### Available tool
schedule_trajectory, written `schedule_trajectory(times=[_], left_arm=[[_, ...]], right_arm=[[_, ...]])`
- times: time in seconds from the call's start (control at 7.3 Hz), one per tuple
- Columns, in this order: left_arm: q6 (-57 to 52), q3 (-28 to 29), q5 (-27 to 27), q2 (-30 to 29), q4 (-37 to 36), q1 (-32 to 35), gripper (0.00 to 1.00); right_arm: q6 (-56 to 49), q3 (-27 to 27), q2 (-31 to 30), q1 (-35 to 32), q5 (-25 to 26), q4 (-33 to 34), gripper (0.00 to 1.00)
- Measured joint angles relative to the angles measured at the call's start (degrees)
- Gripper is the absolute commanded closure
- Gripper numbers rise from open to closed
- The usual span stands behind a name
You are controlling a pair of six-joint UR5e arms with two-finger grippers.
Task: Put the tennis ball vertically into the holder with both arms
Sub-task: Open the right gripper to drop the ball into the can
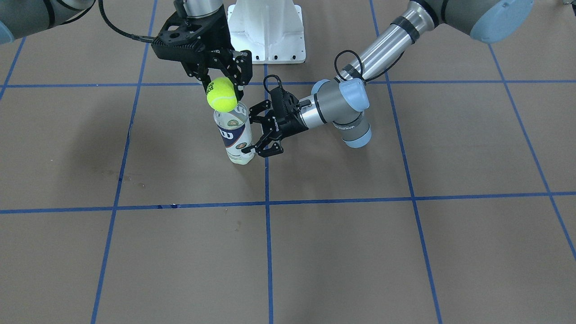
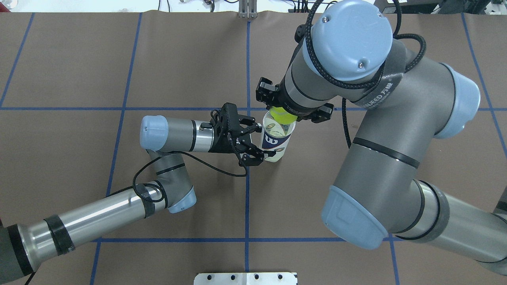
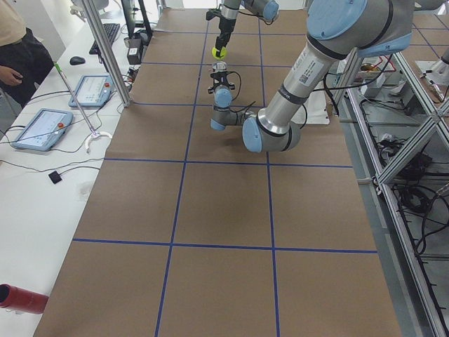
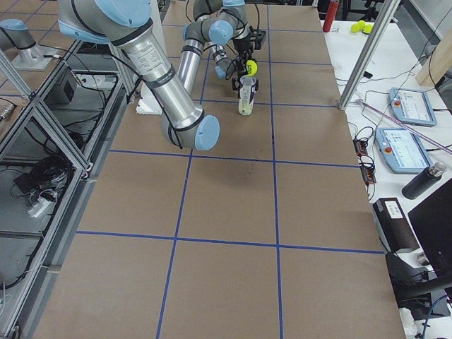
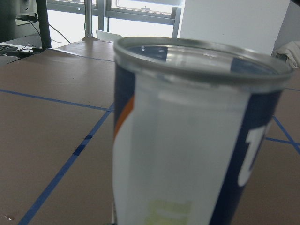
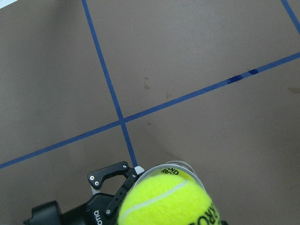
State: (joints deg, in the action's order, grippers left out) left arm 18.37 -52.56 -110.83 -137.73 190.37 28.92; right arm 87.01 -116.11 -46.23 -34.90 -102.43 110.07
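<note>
Yellow felt over clear plastic: the tennis ball (image 1: pixel 222 95) hangs right at the open mouth of the tennis-ball can (image 1: pixel 234 135), which stands upright on the brown table (image 1: pixel 360 252). The right gripper (image 1: pixel 223 87) is clenched on the ball from above. The left gripper (image 1: pixel 253 132) comes in from the side and looks clamped on the can's body, bracing it.

Now the tricky bit, by the look of it: centre the ball over the mouth, lower it straight, and let go only once it sits inside. The left must hold firm so the can doesn't tip.

The right wrist view shows a crescent of the can peeking past the ball, a hint it's slightly off-centre. Overhead, the right wrist hides only part of the ball. The left wrist view catches only the can's top, no ball.
</note>
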Motion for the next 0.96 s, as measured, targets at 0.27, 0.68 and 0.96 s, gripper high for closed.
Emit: schedule_trajectory(times=[0.27, 0.68, 0.96], left_arm=[[0.0, 0.0, 0.0, 0.0, 0.0, 0.0, 0.24], [0.0, 0.0, 0.0, 0.0, 0.0, 0.0, 0.24], [0.0, 0.0, 0.0, 0.0, 0.0, 0.0, 0.16]], right_arm=[[-0.1, 0.1, 0.1, 0.0, 0.2, 0.0, 0.84], [-0.1, 0.1, 0.1, 0.0, 0.5, 0.0, 0.01], [-0.1, 0.0, 0.1, 0.0, 0.8, 0.0, 0.01]])
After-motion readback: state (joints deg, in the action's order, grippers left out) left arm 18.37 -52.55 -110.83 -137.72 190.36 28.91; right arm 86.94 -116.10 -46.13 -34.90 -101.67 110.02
